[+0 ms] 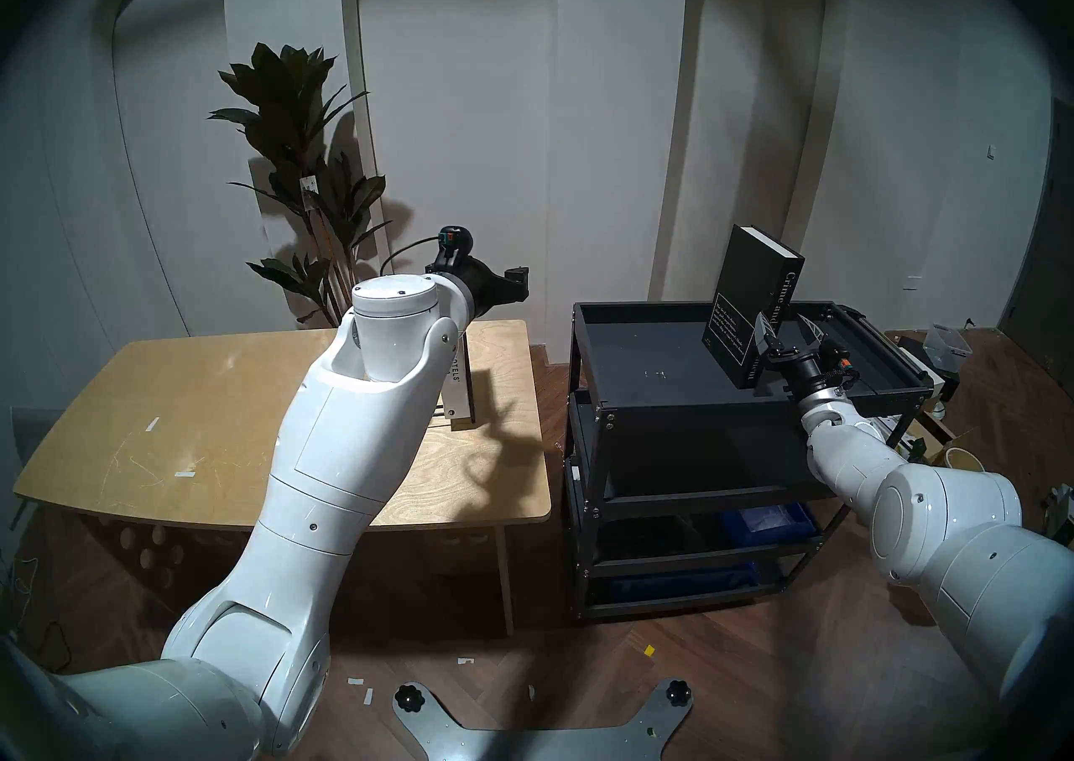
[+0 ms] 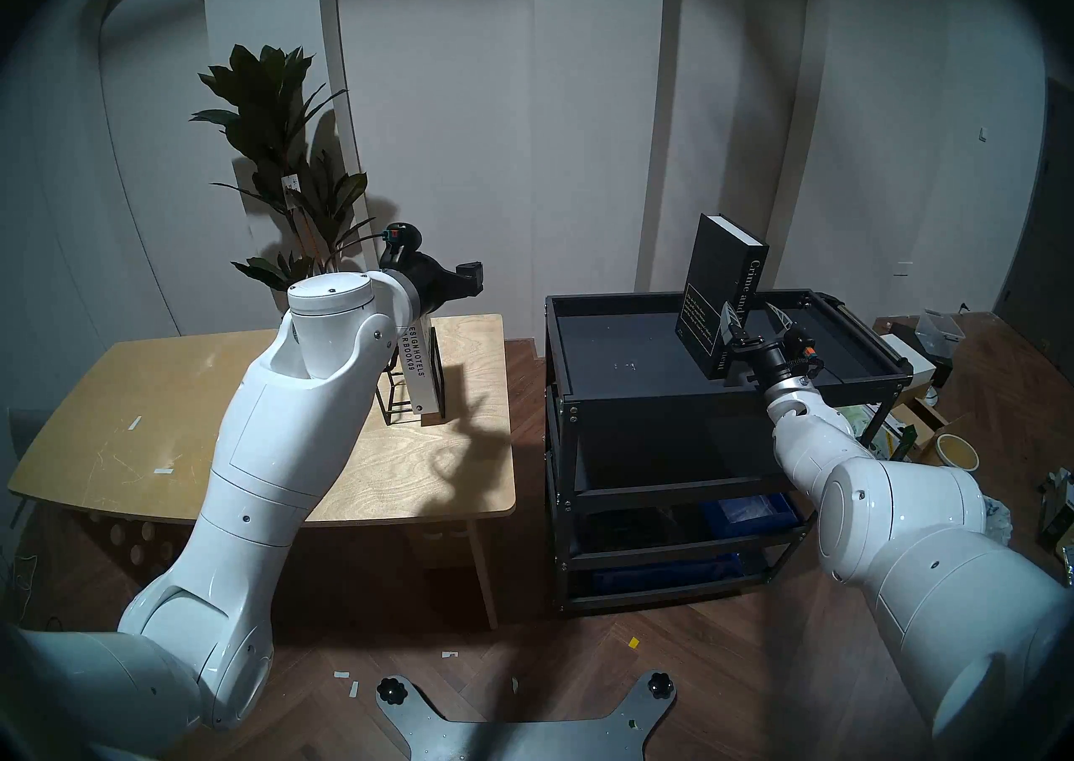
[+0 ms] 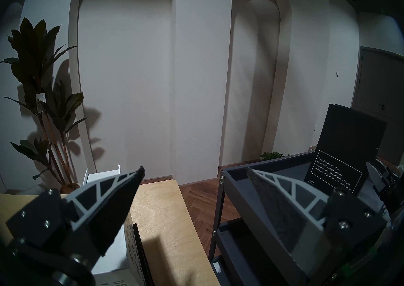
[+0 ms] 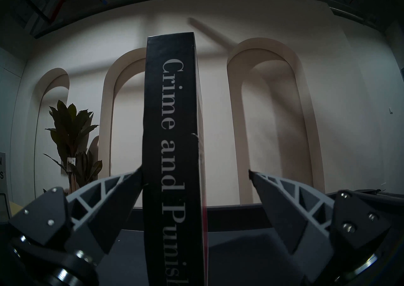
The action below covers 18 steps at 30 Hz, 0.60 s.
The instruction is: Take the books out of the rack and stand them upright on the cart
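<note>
The dark "Crime and Punishment" book [image 1: 749, 300] [image 4: 172, 148] stands upright on the top tray of the black cart [image 1: 639, 306]. My right gripper [image 1: 783, 324] [image 4: 195, 170] is open around its spine. One finger touches the book's left side and the other stands well clear. The white DESIGNHOTELS book [image 2: 421, 376] [image 3: 113, 255] stands in the thin black wire rack [image 2: 395, 399] on the wooden table; in the head left view my left arm hides most of it. My left gripper [image 1: 500, 289] [image 3: 195, 169] hovers above that book, open and empty.
The light wooden table [image 1: 174, 393] stands left of the cart, with a strip of floor between them. A tall potted plant [image 1: 302, 161] is behind the table. Blue bins [image 1: 761, 521] fill the cart's lower shelves. Boxes and clutter [image 1: 941, 347] lie on the floor at the right.
</note>
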{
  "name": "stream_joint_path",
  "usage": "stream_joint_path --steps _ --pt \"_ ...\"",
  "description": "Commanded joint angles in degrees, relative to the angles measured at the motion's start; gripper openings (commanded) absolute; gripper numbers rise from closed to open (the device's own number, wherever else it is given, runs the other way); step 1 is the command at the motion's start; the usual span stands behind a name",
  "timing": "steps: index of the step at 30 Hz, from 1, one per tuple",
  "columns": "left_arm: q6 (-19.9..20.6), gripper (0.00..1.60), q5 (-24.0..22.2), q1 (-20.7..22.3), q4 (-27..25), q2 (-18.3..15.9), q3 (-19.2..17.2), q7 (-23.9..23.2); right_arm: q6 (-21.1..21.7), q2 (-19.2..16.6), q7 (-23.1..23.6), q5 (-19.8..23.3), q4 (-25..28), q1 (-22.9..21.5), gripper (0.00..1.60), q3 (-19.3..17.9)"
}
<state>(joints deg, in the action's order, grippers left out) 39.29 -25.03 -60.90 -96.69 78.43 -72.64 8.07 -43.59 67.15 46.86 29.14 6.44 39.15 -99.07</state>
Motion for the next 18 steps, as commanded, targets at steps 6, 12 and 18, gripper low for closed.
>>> stream_joint_path --steps 6,12,18 --pt "-0.09 1.60 0.13 1.10 -0.74 0.47 0.15 -0.35 -0.30 1.56 0.85 0.31 0.12 -0.40 1.60 -0.34" --pt "-0.08 1.60 0.25 1.06 -0.65 0.56 0.11 -0.53 -0.52 1.98 1.34 0.56 0.23 -0.64 1.60 -0.67" --pt "-0.07 1.60 0.35 1.02 -0.56 0.66 0.09 -0.73 -0.78 2.33 1.76 0.82 0.35 -0.86 1.60 -0.99"
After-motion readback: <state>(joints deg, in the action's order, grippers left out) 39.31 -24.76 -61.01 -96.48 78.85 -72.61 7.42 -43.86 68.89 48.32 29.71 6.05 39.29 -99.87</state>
